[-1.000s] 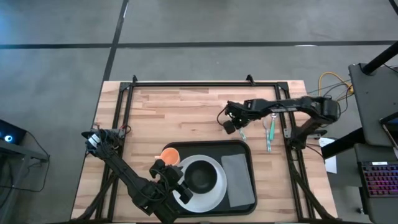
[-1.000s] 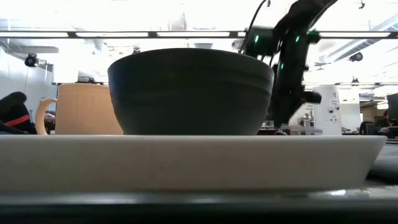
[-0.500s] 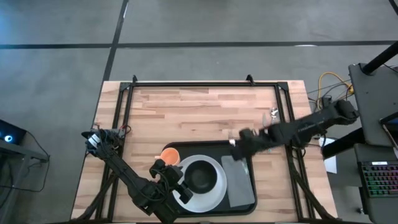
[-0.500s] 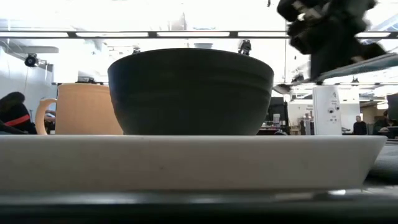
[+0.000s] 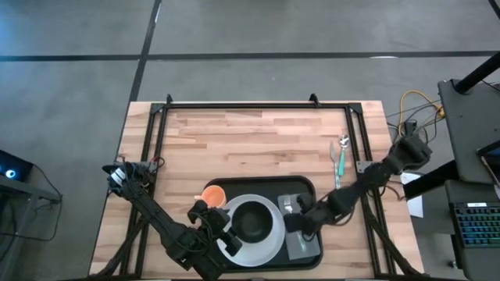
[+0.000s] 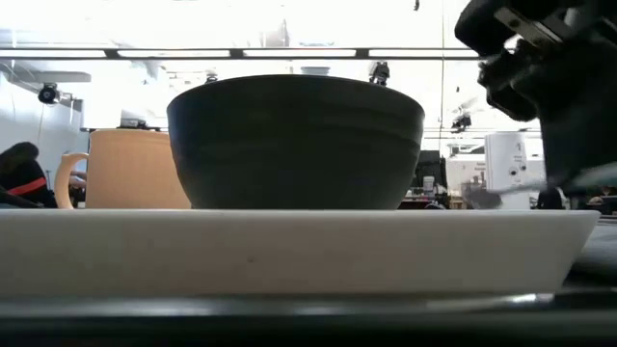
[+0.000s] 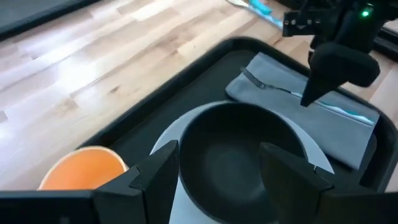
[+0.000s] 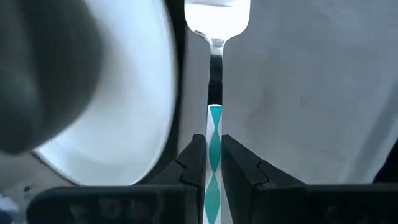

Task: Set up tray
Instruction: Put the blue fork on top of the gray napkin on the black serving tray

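The black tray (image 5: 311, 187) holds a white plate (image 5: 269, 243) with a dark bowl (image 5: 251, 222), an orange cup (image 5: 214, 193) and a grey napkin (image 5: 303, 243). My right gripper (image 5: 299, 221) is low over the napkin (image 7: 292, 99), shut on a fork (image 7: 261, 83) with a teal-and-white handle. My left gripper (image 5: 223, 230) is at the plate's near-left side, open, its fingers (image 7: 158, 168) spread before the bowl (image 7: 236, 146) without touching it. A teal-handled spoon (image 5: 339, 160) lies on the wood to the tray's far right. My right gripper (image 8: 213, 146) pinches the fork's teal handle (image 8: 214, 121) between its two fingers, coming from above and slanting down. The fork lies level along the napkin (image 8: 298, 87), tines (image 8: 217, 15) pointing away from the fingers; whether it rests on the cloth I cannot tell.
A black frame (image 5: 234, 105) borders the wooden table (image 5: 234, 144). Bare wood lies beyond the tray toward the far edge. The plate's rim (image 6: 289, 251) and the bowl (image 6: 294, 145) fill the low view, with the right arm (image 6: 559, 87) behind them.
My right gripper has carried the fork from the bare wood near the spoon toward the near edge and down, ending low over the napkin in the tray. The spoon has stayed on the table.
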Robot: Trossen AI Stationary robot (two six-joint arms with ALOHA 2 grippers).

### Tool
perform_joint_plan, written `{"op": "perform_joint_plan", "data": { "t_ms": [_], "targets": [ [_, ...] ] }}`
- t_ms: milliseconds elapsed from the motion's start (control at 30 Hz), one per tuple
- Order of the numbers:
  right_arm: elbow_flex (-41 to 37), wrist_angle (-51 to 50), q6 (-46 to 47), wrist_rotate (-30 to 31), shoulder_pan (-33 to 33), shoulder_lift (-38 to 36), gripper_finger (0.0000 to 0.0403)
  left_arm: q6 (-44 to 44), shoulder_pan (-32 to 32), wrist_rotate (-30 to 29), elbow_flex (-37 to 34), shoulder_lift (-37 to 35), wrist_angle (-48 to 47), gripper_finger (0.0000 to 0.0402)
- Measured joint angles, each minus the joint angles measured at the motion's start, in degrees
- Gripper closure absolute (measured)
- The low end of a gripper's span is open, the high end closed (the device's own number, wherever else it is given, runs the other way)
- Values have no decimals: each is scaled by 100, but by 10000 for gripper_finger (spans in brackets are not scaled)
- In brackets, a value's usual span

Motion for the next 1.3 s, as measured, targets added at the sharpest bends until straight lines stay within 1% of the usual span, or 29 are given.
{"op": "perform_joint_plan", "data": {
  "t_ms": [200, 400, 567, 767, 933, 1167, 1300],
  "targets": [
    [55, 697, 217, -22, 147, 530, 371, 0, -24, 227, -16, 0, -1, 203],
    [60, 766, 245, -30, 143, 803, 370, 0, -37, 243, -17, 0, 5, 203],
    [60, 579, 350, 62, 145, 723, 369, -1, -37, 250, -17, 0, 36, 203],
    [57, -82, 362, 240, 145, 510, 369, 0, -37, 249, -19, 0, 69, 203],
    [57, 65, 233, 95, 143, 523, 369, 0, -37, 248, -19, 0, 67, 203],
    [53, 49, 213, 64, 145, 545, 369, -1, -37, 246, -20, 0, 65, 203],
    [53, 116, 27, 39, 145, 545, 369, -2, -37, 246, -20, 0, 65, 203]
  ]
}}
